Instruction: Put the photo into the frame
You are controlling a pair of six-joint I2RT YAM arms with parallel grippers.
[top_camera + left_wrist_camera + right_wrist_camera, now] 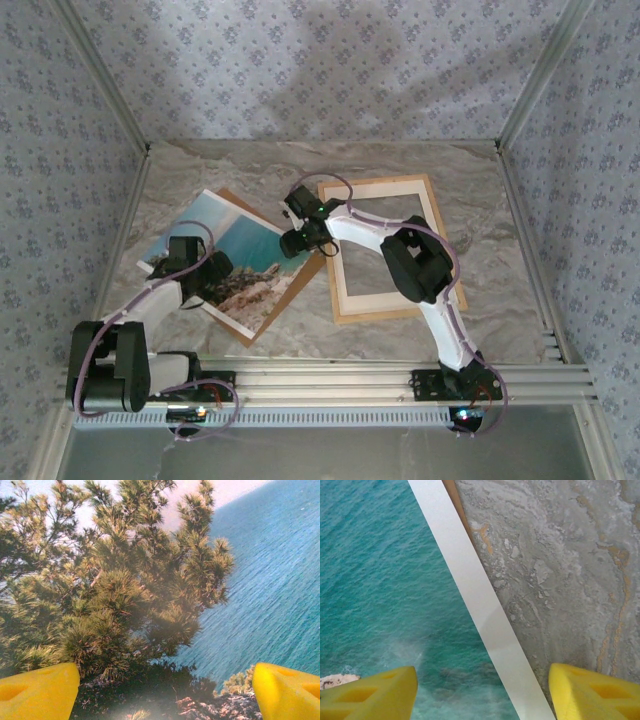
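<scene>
1. Left gripper [165, 696] is hovering with its yellow fingers [37, 690] spread wide, sitting in the two lower corners of the left wrist view and pinching nothing.
2. Right under it, the photo [150, 580] is showing pine branches, with turquoise sea running up the right side.
3. Over to the right gripper [482, 695]: it is also gaping open, its fingers [592, 690] straddling the photo's white border. One finger is hanging over the sea, the other over the marbled desk [560, 580].
4. From above, the left gripper [190, 262] is hanging over the lower left part of the photo [245, 250], and the right gripper [300, 240] is sitting at the print's right edge, centre of the picture.
5. The photo is lying tilted at centre left, resting on a brown backing board [295, 285] that is peeking out beneath it.
6. The frame [400, 311] is lying flat at centre right, just beside the photo, with desk [500, 220] showing through its opening and the right arm crossing over it.
</scene>
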